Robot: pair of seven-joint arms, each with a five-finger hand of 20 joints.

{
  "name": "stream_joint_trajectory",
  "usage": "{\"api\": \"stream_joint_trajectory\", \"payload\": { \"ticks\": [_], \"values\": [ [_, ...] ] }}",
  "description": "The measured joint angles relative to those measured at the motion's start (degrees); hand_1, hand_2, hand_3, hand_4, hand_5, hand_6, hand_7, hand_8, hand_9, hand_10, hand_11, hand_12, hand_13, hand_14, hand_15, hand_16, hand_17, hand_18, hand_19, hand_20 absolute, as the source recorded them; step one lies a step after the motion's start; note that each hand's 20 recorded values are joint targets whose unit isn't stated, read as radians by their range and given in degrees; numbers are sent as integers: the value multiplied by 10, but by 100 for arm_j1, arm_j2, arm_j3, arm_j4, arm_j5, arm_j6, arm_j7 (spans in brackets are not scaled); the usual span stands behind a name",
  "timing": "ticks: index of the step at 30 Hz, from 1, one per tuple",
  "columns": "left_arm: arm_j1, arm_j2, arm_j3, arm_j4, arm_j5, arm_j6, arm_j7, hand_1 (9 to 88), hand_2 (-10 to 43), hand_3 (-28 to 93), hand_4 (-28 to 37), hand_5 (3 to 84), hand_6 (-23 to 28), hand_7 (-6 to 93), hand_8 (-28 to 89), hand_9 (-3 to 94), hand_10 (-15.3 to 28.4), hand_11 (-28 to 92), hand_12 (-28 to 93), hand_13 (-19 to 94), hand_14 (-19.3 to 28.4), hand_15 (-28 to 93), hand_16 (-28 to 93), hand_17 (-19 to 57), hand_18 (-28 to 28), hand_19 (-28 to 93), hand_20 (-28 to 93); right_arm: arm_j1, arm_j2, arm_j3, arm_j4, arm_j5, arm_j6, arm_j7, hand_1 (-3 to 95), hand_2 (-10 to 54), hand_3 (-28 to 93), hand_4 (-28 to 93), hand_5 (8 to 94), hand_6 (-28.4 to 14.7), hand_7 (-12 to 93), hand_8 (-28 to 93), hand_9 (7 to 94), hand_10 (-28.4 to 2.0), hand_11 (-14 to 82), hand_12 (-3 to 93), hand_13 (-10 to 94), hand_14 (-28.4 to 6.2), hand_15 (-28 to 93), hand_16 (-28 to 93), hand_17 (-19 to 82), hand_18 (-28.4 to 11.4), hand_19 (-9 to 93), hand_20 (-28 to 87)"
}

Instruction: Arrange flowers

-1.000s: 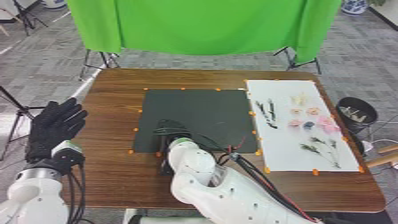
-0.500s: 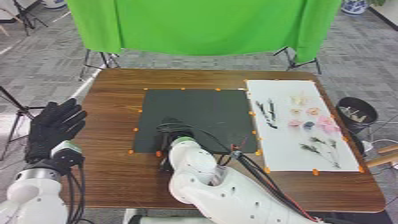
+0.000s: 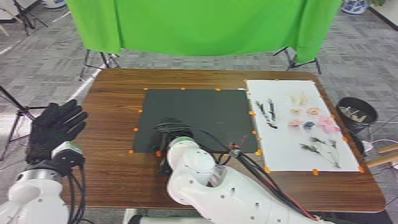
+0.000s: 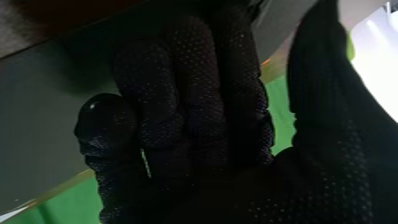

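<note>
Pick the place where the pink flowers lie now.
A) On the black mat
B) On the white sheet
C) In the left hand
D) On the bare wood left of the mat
B: in the head view the pink flowers lie on the white sheet, to the right of the black mat.

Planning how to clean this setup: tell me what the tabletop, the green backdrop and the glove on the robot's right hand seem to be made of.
The tabletop looks like wood or wood-look laminate, with streaky brown grain. The green backdrop seems matte cloth, hanging in soft folds. The right hand wears a dull black fabric glove with tiny pale dots, possibly rubber grip.
</note>
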State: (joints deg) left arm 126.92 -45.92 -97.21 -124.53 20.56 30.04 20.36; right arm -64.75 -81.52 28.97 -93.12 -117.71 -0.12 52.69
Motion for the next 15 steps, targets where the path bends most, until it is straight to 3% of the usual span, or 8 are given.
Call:
{"api": "stream_joint_trajectory", "payload": {
  "ticks": [5, 8, 11, 15],
  "values": [
    [30, -15, -7, 0, -1, 0, 6, 274, 159, 696, -283, 483, 112, 134, -83, 387, 171, 227, 96, 269, 176, 398, -103, -66, 160, 436, 48, 31, 35, -37, -18, -88, -79, 17, 414, -95, 717, -228, 756, -37, 351, 168, 825, -152, 324, 272, 737, -150, 573, 292, 433, -259, 932, 327],
    [65, -24, -20, -4, -18, -1, 35, 275, 159, 695, -283, 483, 112, 134, -83, 387, 171, 227, 96, 268, 176, 400, -103, -66, 161, 435, 48, 43, 110, -92, -126, -145, -43, -34, 344, -90, 758, -189, 746, -40, 348, 104, 821, -157, 328, 271, 732, -153, 578, 293, 429, -260, 932, 329],
    [127, -44, -74, -10, -57, -5, 91, 275, 159, 696, -283, 483, 113, 135, -83, 388, 171, 228, 97, 268, 176, 402, -102, -66, 161, 436, 49, 46, 260, -161, -379, -171, 205, -239, 300, -24, 785, -171, 745, -47, 352, -51, 818, -164, 333, 271, 727, -160, 587, 292, 426, -259, 932, 332],
    [223, -72, -153, -18, -116, -5, 165, 275, 159, 696, -283, 482, 113, 135, -83, 387, 171, 229, 97, 268, 176, 404, -103, -66, 161, 436, 49, 36, 481, -190, -788, -166, 707, -720, 279, 52, 805, -157, 702, -53, 257, -114, 802, -172, 338, 278, 704, -166, 603, 298, 410, -253, 932, 339]
  ]
}}
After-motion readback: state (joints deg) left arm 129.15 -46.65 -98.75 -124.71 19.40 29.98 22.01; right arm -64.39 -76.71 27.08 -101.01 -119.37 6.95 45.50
